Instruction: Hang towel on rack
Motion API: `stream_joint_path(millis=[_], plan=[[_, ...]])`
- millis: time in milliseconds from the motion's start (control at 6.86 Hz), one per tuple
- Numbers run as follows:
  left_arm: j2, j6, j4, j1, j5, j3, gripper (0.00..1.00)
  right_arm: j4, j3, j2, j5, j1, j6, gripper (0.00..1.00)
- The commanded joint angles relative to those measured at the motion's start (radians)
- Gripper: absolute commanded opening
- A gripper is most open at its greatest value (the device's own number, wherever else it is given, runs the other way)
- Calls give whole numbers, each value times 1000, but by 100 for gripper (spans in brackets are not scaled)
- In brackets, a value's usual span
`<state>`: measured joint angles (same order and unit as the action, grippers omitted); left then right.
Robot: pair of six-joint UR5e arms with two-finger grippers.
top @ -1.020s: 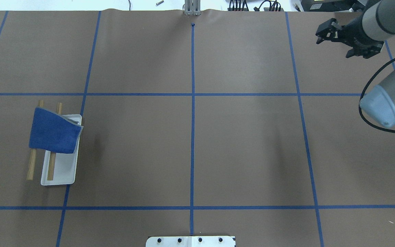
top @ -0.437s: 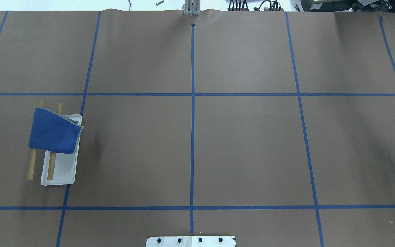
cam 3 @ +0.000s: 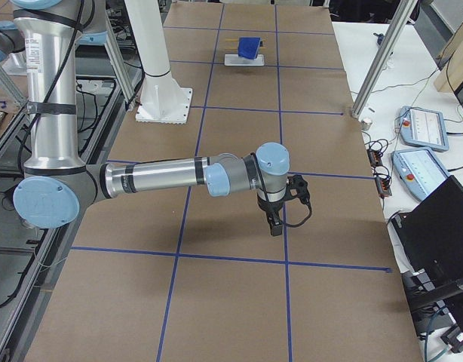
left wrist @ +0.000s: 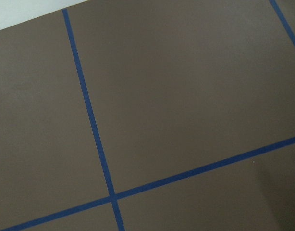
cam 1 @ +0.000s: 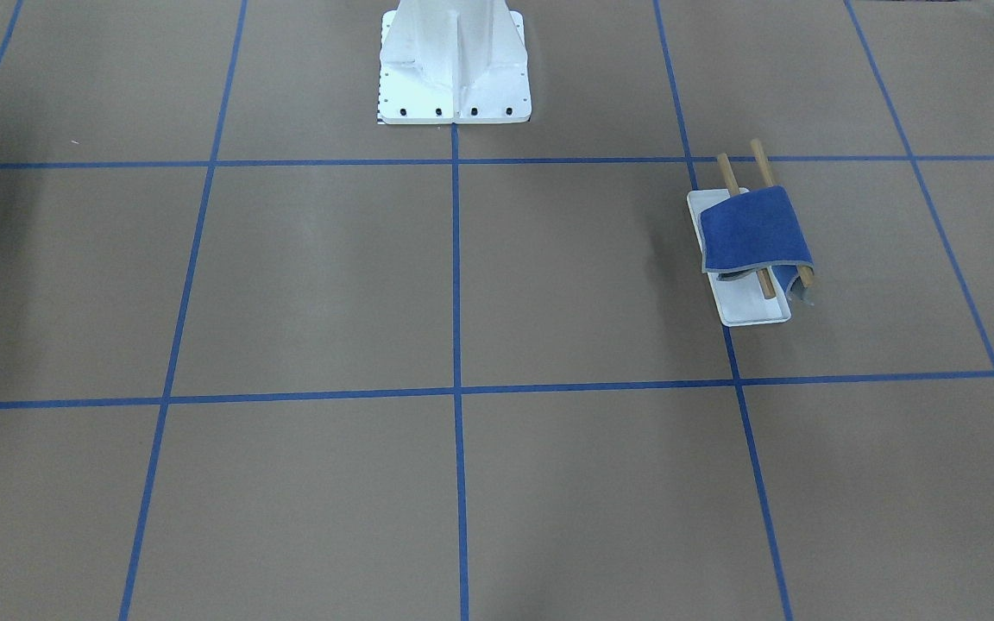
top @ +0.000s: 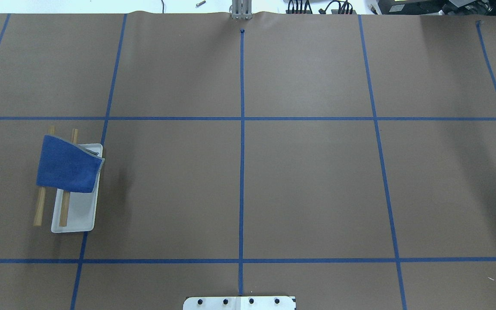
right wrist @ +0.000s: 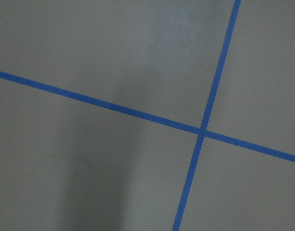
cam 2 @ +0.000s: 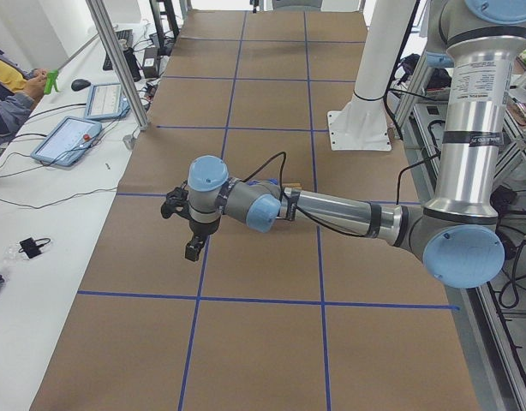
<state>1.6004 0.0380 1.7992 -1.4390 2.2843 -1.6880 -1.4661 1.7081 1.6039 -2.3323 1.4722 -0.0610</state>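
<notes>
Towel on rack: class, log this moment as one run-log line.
towel: draped over both dowels | rack: upright, robot's left | left arm, right arm: clear of rack | task: looks done

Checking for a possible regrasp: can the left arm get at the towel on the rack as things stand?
Probably yes. The towel lies draped over the rack on that arm's side, and the left gripper hangs over bare table past it, with nothing showing between them.
</notes>
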Motion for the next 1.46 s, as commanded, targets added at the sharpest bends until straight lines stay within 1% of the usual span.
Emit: stream_joint_path(millis=[0,291,583,728,874,1166,1311], plan=[[-16,-18,-91,-1,15,-13,98,1,-30,4,-59,19,-36,100],[-29,-18,-115,-3,15,-24,98,3,-30,2,-58,19,-28,100],[-51,-6,-118,-1,32,-26,98,1,-30,-7,-20,10,-26,100],[-60,-6,-118,-1,79,-22,98,-43,-28,-24,-9,-2,-26,100],[-68,0,-118,-3,90,-27,98,-113,-25,-60,-7,-6,-28,100],[-74,49,-113,-1,90,-48,98,-122,-18,-61,-7,-4,-30,100],[-74,51,-107,-1,90,-62,98,-123,2,-47,-7,-4,-30,100]])
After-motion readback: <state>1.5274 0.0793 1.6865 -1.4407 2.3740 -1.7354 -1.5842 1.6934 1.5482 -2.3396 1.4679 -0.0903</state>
